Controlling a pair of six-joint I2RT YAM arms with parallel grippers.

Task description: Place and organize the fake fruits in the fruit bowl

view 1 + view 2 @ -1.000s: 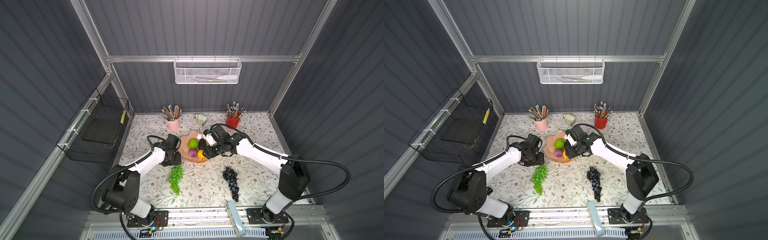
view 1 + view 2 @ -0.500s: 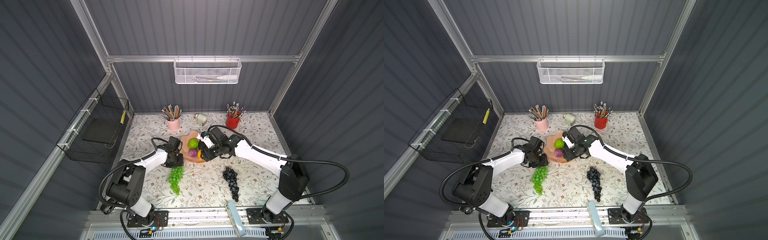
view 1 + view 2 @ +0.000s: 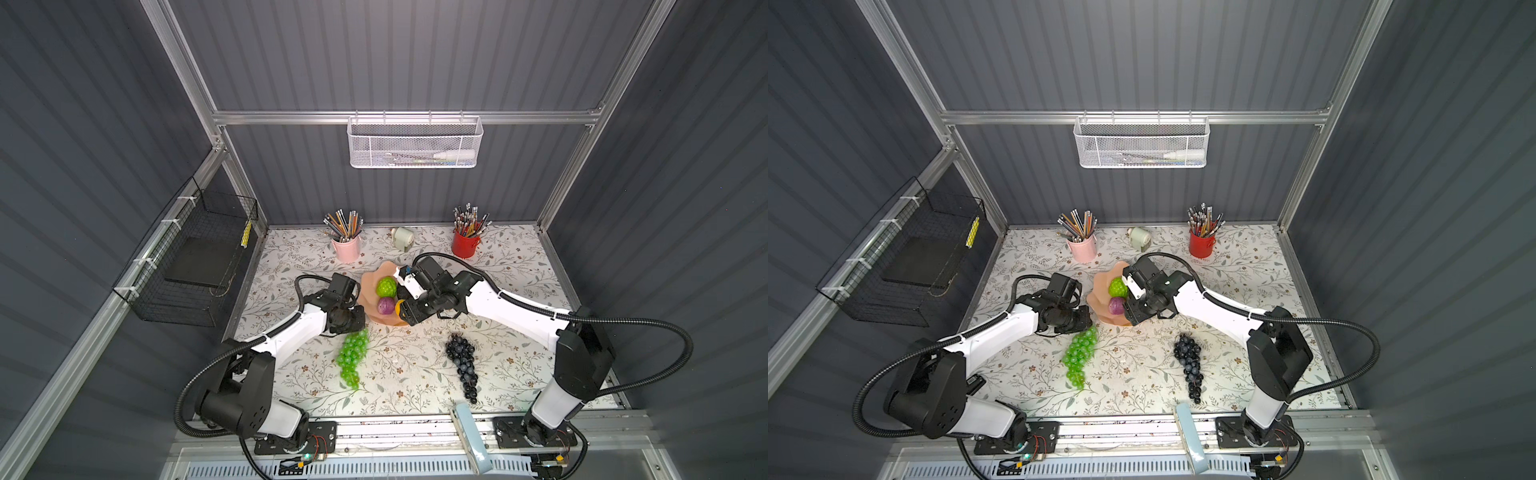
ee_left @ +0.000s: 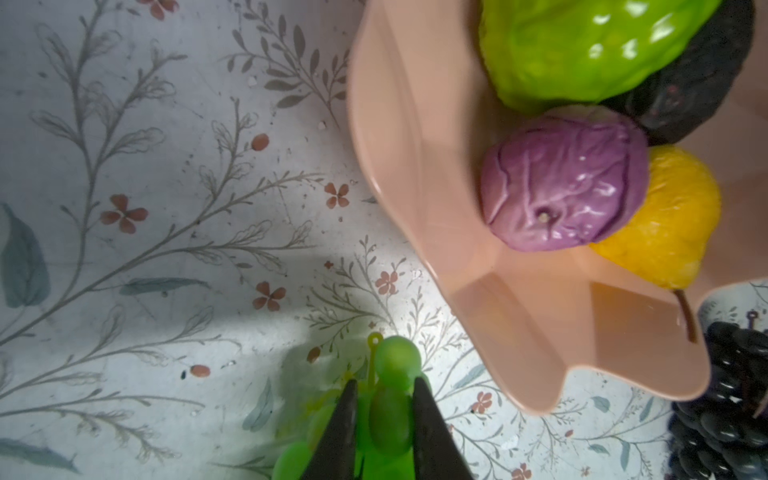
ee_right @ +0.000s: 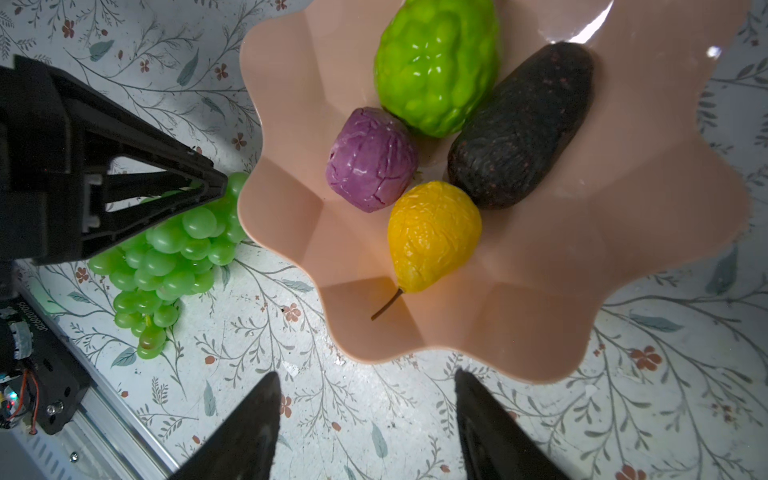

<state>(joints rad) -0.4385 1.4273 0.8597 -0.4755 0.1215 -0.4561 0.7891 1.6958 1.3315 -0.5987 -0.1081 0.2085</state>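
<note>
the left gripper (image 4: 384,386) has slid from beside the fruit bowl (image 3: 366,291) to the stem end of the green grape bunch (image 3: 352,359). its jaws have narrowed from wide to a pinch: in the left wrist view one grape fills the gap between the black fingers (image 4: 338,432). the bunch lies on the flowered table (image 3: 299,249), its top just beside the bowl's near-left rim, so i judge this a fresh grip with the lift yet to come.

the bowl's contents sit as they did: bumpy lime-green ball (image 3: 385,286), purple ball (image 3: 386,306), yellow fruit (image 5: 432,232) and dark avocado (image 5: 521,124), all touching in a cluster. the right gripper (image 5: 365,376) has shifted only a little. its jaws stand wide with nothing between them, over bare table just off the bowl's rim. the dark blue-black grape bunch (image 3: 462,365) lies where it was, well apart from the bowl. that makes four pieces in and two bunches out, with the green one now being taken.

in both top views the left fingers are hidden under the wrist, so only the wrist views show the pinch. i cannot tell whether it holds the stem or just a grape or two. most of the green bunch is cut off in the left wrist view, and the dark bunch shows there only at the frame's edge. from above, the right arm covers the avocado and leaves a sliver of the yellow fruit.
</note>
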